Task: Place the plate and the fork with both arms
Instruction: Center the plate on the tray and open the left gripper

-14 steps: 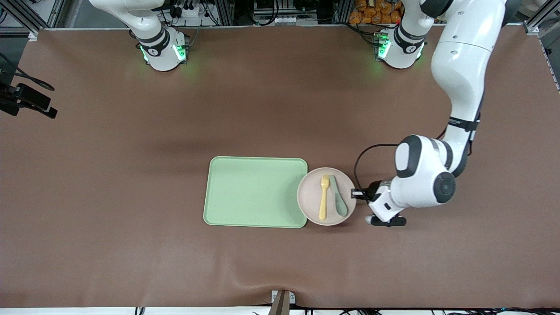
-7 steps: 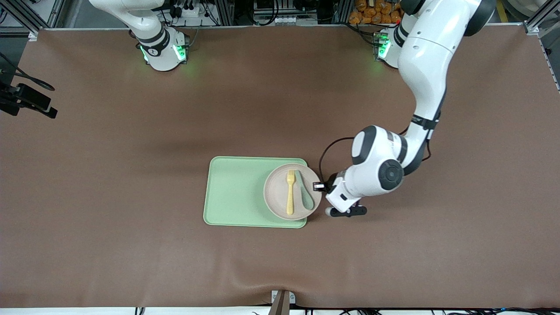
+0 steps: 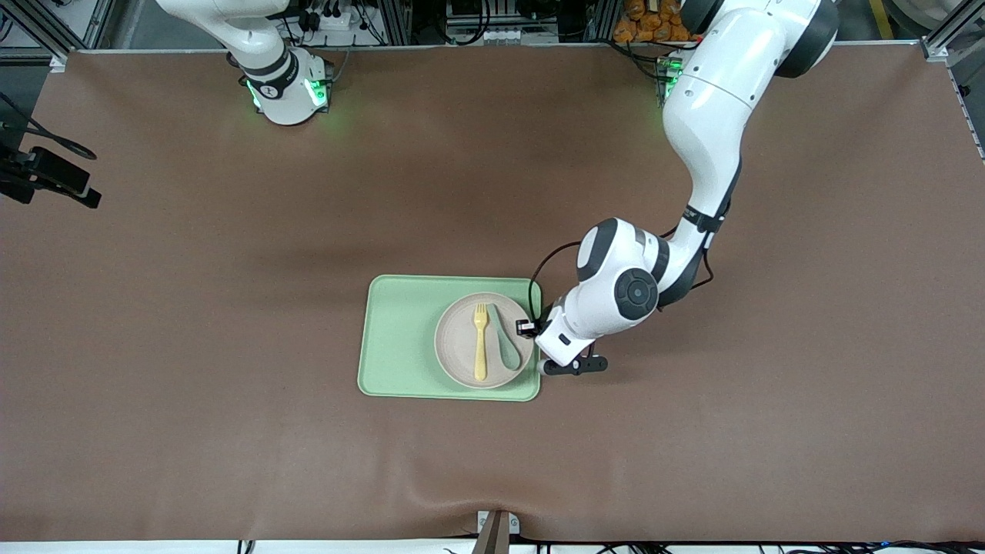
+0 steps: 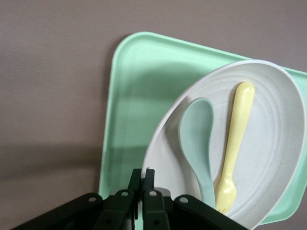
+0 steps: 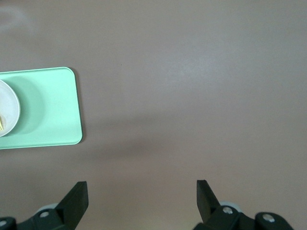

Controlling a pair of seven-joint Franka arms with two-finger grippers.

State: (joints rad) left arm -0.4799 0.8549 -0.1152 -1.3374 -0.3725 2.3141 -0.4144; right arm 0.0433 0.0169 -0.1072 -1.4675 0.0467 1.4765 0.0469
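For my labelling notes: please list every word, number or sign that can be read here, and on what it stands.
No readable text on the tray, plate, fork or spoon.
A dark mark on the right arm's base: too small to read.

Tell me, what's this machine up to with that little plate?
The left arm's gripper has its fingers pinched shut on the rim of the plate and holds it over the green tray, at the end toward the left arm. A yellow fork and a grey-green spoon lie side by side in the plate. The right gripper waits, open, above bare table.
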